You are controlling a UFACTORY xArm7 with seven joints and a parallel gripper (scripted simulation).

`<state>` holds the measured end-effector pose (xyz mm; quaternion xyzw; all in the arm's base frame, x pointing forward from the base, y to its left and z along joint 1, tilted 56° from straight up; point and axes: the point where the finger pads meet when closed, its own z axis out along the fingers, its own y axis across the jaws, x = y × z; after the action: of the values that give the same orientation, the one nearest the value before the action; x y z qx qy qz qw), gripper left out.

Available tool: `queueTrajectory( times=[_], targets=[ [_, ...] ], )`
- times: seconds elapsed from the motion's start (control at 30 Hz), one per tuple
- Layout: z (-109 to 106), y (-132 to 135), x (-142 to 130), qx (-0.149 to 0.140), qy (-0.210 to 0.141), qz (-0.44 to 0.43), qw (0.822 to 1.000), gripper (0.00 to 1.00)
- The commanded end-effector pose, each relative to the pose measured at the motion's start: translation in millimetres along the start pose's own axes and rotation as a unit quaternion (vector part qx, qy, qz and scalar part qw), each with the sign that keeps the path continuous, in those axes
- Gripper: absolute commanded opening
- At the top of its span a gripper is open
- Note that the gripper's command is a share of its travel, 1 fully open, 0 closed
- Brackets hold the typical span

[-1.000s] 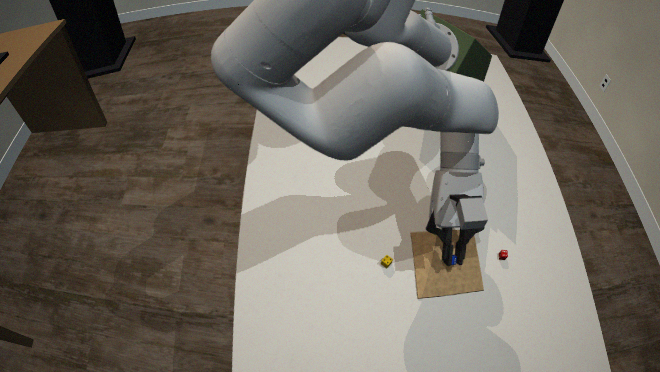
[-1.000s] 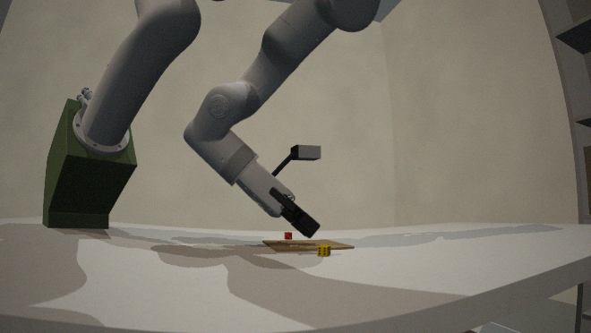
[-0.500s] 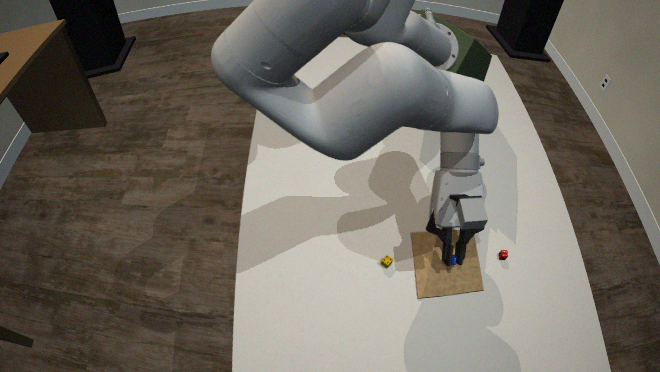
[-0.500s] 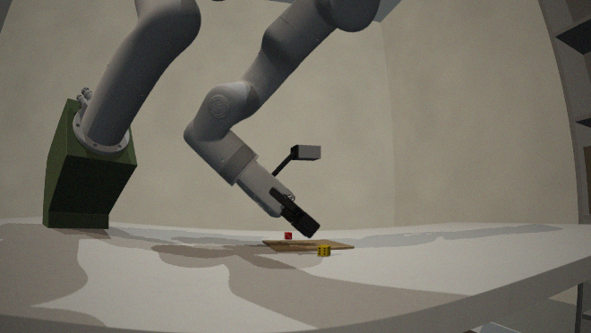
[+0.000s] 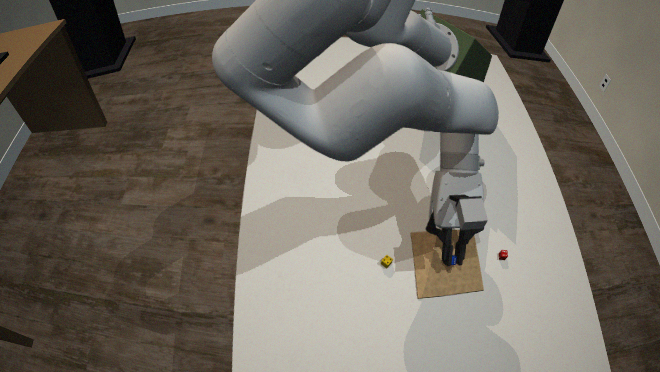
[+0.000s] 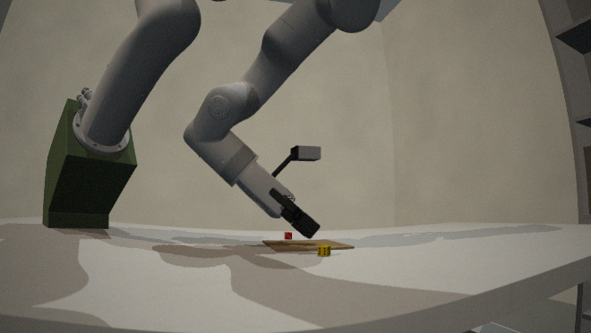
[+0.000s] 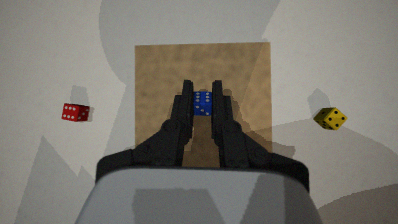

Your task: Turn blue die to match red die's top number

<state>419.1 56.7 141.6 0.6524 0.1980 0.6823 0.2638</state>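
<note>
My gripper (image 5: 454, 260) (image 6: 310, 232) (image 7: 202, 92) is shut on the blue die (image 5: 453, 260) (image 7: 202, 104) and holds it tilted a little above the brown mat (image 5: 465, 283) (image 6: 286, 244) (image 7: 155, 70). In the exterior view the black fingers hide the die. The red die (image 5: 503, 254) (image 6: 287, 235) (image 7: 75, 112) lies on the table beside the mat, off it. The yellow die (image 5: 387, 261) (image 6: 323, 251) (image 7: 331, 118) lies on the table on the mat's other side.
The white table (image 5: 310, 310) (image 6: 403, 264) carries the mat and the dice. The arm's green base (image 5: 470, 57) (image 6: 85, 175) stands at the table's far end. A brown desk (image 5: 35, 75) stands on the floor at the left.
</note>
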Motion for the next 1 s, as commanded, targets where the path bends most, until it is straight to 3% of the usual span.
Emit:
queueTrajectory(
  times=[0.0, 0.97],
  targets=[
    [0.9, -0.7, -0.9, 0.001, 0.001, 0.000, 1.000, 0.11],
    [6.3, -0.7, -7.2, 0.001, 0.001, 0.000, 1.000, 0.11]
  ],
)
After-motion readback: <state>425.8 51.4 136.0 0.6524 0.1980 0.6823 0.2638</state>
